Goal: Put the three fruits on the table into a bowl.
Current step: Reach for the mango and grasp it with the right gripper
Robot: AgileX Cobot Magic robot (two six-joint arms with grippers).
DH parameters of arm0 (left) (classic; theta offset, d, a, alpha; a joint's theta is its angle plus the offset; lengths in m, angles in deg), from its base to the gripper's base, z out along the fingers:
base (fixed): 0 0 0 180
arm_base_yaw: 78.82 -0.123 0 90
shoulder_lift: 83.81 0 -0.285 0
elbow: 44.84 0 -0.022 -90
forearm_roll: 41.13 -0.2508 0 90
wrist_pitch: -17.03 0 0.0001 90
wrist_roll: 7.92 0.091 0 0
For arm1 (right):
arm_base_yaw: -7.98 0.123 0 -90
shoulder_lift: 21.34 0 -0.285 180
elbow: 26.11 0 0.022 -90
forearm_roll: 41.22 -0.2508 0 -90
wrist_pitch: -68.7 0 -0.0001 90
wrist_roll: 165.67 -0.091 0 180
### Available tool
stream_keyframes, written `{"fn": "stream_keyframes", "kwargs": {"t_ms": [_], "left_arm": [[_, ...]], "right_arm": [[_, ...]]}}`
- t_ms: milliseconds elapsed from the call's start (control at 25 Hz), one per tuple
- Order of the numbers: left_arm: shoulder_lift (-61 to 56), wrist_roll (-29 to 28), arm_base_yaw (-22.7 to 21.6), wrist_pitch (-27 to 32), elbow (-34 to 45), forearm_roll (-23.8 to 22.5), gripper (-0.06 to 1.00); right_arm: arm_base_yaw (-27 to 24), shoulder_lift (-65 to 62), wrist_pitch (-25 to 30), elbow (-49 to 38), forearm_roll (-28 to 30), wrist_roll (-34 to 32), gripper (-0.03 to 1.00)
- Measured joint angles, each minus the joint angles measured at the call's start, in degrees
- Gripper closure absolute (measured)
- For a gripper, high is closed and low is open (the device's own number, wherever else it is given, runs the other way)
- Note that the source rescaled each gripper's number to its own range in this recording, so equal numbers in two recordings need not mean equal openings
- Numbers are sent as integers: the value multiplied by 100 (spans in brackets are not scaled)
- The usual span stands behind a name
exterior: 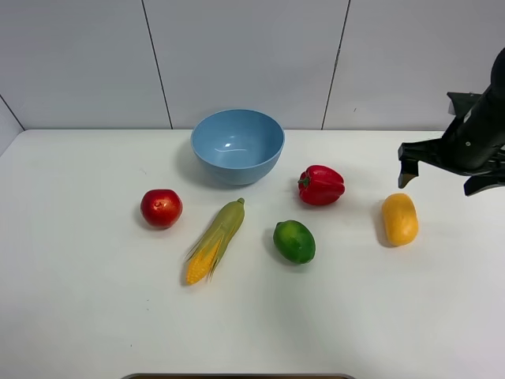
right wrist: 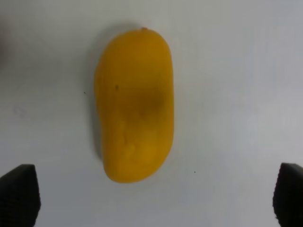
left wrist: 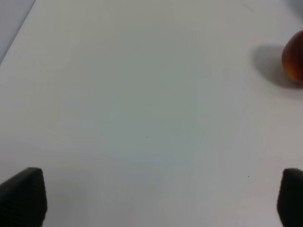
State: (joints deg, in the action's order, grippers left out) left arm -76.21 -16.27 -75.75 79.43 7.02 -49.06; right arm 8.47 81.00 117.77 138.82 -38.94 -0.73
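Observation:
On the white table [exterior: 79, 316] lie the three fruits: a red apple [exterior: 161, 208] at the left, a green lime-like fruit [exterior: 294, 241] in the middle and an oblong orange-yellow fruit [exterior: 399, 219] at the right. The light-blue bowl [exterior: 237, 146] stands empty at the back centre. My right gripper [exterior: 443, 178] hovers open above and just behind the orange-yellow fruit [right wrist: 135, 104], which fills the right wrist view ahead of the wide-apart fingertips [right wrist: 19, 194]. My left gripper [left wrist: 156, 198] is open over bare table, with the apple [left wrist: 294, 56] at the edge of its view. The left arm is outside the high view.
A red bell pepper [exterior: 321, 185] sits between the bowl and the orange-yellow fruit. A corn cob in green husk [exterior: 215, 239] lies between the apple and the lime-like fruit. A grey panelled wall runs behind the table's far edge.

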Motion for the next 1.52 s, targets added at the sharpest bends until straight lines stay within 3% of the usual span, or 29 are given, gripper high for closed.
{"fn": "stream_keyframes", "kwargs": {"t_ms": [240,1160,1520], "left_arm": [[0,0,0,0,0,-2,-5],[0,0,0,0,0,-2,-5],[0,0,0,0,0,-2,-5]], "right_arm": [[0,305,-799,-421,-151,6,-2],[0,1702,-1797,-438,-157,142,-2],[0,1942,-1942,-450,-160,148,-2]]}}
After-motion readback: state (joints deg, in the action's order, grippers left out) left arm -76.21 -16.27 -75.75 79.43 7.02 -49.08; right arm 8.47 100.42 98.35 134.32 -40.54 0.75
